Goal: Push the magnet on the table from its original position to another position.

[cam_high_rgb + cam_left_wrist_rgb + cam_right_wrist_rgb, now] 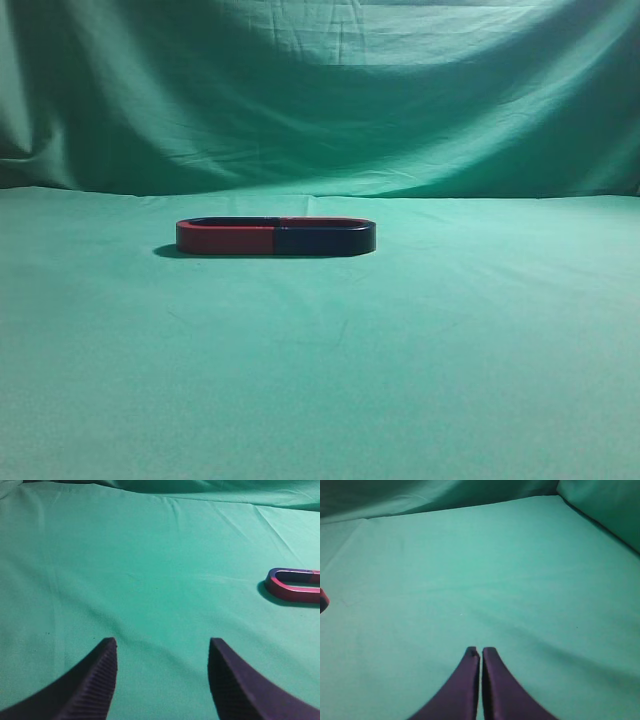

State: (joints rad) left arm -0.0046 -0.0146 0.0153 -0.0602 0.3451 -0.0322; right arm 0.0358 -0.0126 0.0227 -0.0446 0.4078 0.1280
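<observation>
In the exterior view two U-shaped magnets lie end to end as one oval on the table (320,380). The magnet (325,240) is the right half, with a dark navy near face and a red far arm. The left half (225,238) shows a red face. Neither gripper shows in the exterior view. My left gripper (162,645) is open and empty above the cloth, with the red-faced magnet (292,586) far off to its right. My right gripper (480,652) is shut and empty. A dark red bit of a magnet (322,600) shows at the left edge of the right wrist view.
A draped green backdrop (320,90) hangs behind the table. The cloth has slight wrinkles (280,535). A raised fold of green cloth (605,510) stands at the far right of the right wrist view.
</observation>
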